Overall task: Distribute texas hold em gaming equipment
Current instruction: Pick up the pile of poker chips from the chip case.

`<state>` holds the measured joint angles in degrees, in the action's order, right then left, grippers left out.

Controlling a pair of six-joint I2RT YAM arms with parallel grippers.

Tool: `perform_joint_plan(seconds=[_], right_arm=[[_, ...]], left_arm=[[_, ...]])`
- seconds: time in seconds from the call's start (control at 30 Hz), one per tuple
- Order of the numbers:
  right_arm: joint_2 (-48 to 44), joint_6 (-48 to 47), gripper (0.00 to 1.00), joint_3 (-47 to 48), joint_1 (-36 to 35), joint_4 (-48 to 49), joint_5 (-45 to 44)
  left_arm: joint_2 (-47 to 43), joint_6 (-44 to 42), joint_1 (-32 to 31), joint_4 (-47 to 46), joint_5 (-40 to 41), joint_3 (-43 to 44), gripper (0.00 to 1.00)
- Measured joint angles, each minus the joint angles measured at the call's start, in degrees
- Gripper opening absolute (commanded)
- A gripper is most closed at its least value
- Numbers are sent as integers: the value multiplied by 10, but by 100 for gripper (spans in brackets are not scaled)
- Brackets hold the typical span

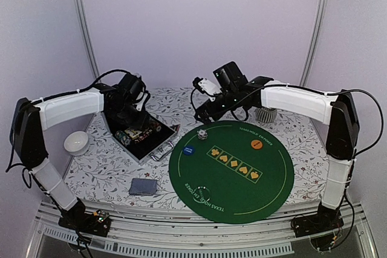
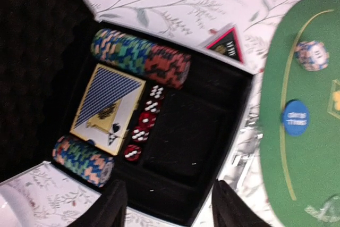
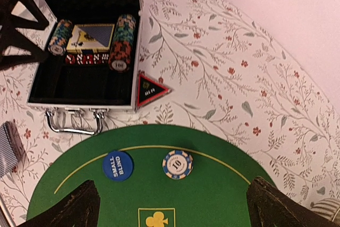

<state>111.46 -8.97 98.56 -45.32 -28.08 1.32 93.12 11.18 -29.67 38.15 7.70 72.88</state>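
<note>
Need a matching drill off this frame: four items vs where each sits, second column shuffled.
Items:
1. blue disc
2. triangle
3. red dice
4. white bowl

Places:
a. in the case, beside the card deck
b. on the green mat, beside a chip stack
c. on the tablecloth, between case and mat
d. on the tablecloth, left of the case

Pairs: 1-b; 2-c; 3-a; 4-d

Cards (image 3: 90,36) and chips (image 3: 121,43) in case (image 3: 79,104), triangle (image 3: 150,90) beside it, chip stack (image 3: 177,164) on mat (image 3: 223,195)
</note>
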Motion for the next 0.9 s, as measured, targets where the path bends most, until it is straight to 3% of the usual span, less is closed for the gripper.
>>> perform_joint_plan(seconds=[0.07,0.4,0.9], right_arm=[[-3,1,99,-34,0,6,-3],[-3,7,99,-94,0,11,-8],[-3,14,99,-97,0,16,5]], left_arm=[[16,5,3,19,34,0,42],[106,38,20,70,156,-4,43],[140,50,34,63,203,-17,44]])
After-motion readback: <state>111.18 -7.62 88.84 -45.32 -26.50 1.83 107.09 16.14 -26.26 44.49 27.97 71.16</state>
